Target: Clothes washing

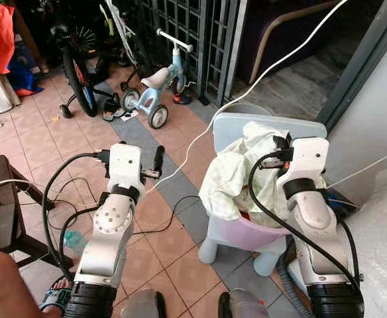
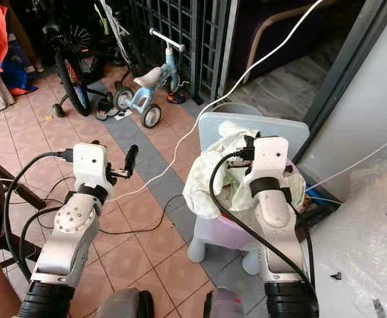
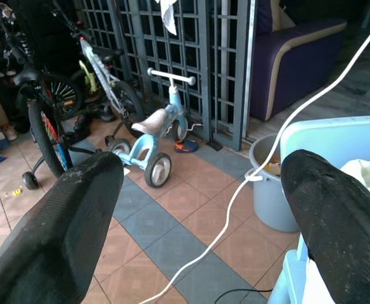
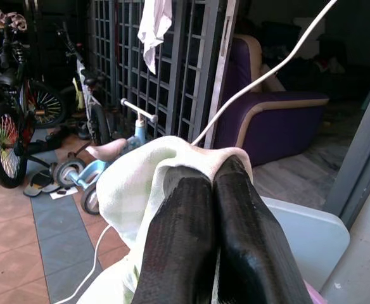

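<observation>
1. A pale green-and-white cloth (image 1: pixel 236 173) is heaped in a pink basin (image 1: pixel 246 232) that sits on a small light-blue child's chair (image 1: pixel 268 126), at about 3 o'clock in the head view, with part of the cloth hanging over the basin's near-left rim.
2. The right gripper (image 4: pixel 211 183) is over the heap, its two black fingers pressed together with a fold of the cloth pinched at their tips.
3. The left gripper (image 3: pixel 201 190) hovers over the tiled floor (image 1: pixel 173 255) at about 9 o'clock from the chair, well apart from the cloth; its fingers (image 3: pixel 64 228) are spread wide and hold nothing.
4. A white cable (image 1: pixel 273 63) runs from 1 o'clock down past the chair to the floor between the arms.
5. At 11 o'clock stand a small blue balance bike (image 1: pixel 155 89) and a larger bicycle (image 1: pixel 77 69) before a metal grille (image 1: pixel 180 33).
6. A grey bucket (image 3: pixel 270 190) stands just behind the chair.
</observation>
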Robot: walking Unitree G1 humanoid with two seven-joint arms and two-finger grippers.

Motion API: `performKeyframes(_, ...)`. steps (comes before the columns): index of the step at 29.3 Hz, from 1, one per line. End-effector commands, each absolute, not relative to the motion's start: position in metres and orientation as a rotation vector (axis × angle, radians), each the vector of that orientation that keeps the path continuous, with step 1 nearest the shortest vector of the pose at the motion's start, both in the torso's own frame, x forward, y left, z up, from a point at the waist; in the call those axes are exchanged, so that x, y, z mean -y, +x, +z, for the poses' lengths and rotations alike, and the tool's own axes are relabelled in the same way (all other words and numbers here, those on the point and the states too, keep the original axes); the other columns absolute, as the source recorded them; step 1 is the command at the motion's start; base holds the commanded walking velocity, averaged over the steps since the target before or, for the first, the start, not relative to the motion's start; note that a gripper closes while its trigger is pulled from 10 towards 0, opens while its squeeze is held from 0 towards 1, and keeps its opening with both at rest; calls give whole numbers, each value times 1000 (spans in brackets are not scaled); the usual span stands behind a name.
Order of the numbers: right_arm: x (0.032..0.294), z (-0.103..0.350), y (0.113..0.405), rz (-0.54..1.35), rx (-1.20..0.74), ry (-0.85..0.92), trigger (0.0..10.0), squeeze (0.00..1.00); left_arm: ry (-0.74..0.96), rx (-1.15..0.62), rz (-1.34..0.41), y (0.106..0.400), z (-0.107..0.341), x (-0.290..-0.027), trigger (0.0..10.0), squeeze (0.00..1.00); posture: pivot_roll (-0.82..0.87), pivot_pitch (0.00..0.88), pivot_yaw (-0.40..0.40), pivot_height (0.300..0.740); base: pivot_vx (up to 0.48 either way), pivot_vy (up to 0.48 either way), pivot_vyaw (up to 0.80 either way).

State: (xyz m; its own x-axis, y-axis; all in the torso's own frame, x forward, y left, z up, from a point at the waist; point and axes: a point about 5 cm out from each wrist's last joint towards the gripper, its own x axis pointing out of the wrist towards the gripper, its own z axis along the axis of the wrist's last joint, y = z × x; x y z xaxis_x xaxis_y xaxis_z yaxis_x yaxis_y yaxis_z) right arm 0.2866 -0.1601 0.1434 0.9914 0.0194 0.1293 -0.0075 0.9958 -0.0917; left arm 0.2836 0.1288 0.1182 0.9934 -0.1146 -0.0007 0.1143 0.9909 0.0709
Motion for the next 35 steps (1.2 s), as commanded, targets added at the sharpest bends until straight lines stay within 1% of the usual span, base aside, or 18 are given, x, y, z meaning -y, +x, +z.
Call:
performKeyframes(1,167,147,287,-37,124,-90,10000,0,57,-5,-110,278,115,-129,10000,0,-10,29,40,740,0,-472,-406)
performKeyframes(4,172,153,288,-71,136,-85,10000,0,48,-6,-105,275,115,-130,10000,0,-12,42,41,740,0,-472,-529)
performKeyframes(8,182,162,300,-108,157,-115,10000,0,45,-15,-105,276,113,-132,10000,0,-17,52,30,740,0,-472,-788)
performKeyframes(13,188,177,308,-119,187,-137,10000,0,37,-4,-90,281,116,-135,10000,0,-22,61,28,740,0,-472,-788)
performKeyframes(18,191,180,310,-149,199,-162,10000,0,39,-4,-90,281,116,-136,10000,0,-23,61,26,740,0,-450,-795)
performKeyframes(20,190,183,311,-155,214,-178,10000,0,11,8,-94,281,118,-134,10000,0,-23,62,25,740,0,0,-788)
performKeyframes(26,194,201,320,-168,285,-248,10000,0,-3,8,-116,280,117,-128,10000,0,-22,59,24,740,0,0,-788)
performKeyframes(35,204,215,333,-189,317,-301,10000,0,-7,12,-110,281,119,-129,10000,0,-21,65,20,740,0,0,-788)
